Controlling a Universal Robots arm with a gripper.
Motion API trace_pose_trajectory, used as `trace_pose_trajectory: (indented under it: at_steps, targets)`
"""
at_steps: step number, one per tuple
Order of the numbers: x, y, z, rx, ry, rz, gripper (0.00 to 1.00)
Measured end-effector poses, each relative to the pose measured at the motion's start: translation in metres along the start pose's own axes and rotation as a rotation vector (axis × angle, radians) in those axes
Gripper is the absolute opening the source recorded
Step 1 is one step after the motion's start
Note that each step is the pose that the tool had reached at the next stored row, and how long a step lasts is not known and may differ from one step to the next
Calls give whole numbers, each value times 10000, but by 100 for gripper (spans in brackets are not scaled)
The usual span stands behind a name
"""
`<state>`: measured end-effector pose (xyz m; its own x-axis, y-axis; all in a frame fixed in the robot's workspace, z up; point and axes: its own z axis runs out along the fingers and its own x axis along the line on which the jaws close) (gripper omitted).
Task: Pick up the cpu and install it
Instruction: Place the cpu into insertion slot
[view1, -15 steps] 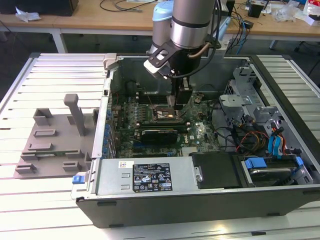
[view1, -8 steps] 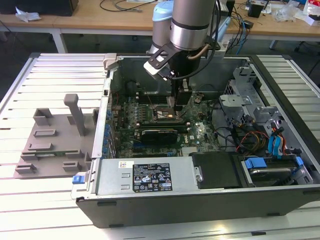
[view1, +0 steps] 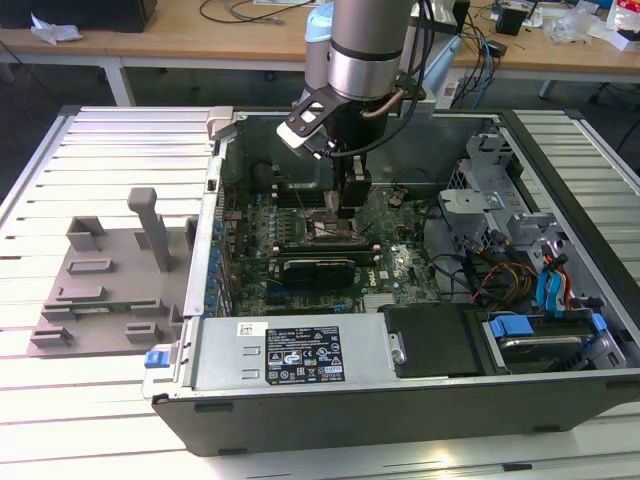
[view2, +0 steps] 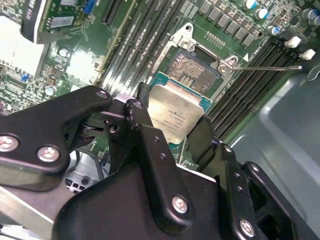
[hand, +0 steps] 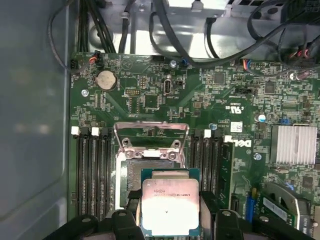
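Black steel case (view1: 400, 415) lies open, with a grey tray (view1: 100, 290) at its 9 o'clock in the exterior view. On the green board (hand: 200, 100) inside, the socket (view2: 192, 72) has its metal frame (hand: 150, 135) flipped up. Gripper (view1: 352, 200) clamps the cpu (hand: 167, 210) by two edges, just over the socket and only partly overlapping it. My read: square it up, keep it flat, lower straight, no sliding across the pins.

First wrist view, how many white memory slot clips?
4 clips: two on one side of the socket, two on the other; the gripper holding the cpu may hide more.
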<state>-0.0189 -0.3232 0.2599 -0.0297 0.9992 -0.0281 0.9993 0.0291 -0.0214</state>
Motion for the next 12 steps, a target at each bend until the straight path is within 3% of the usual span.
trace_pose_trajectory:
  at_steps: [12]
  targets:
    - [86,-68,78,0,0,0,55]
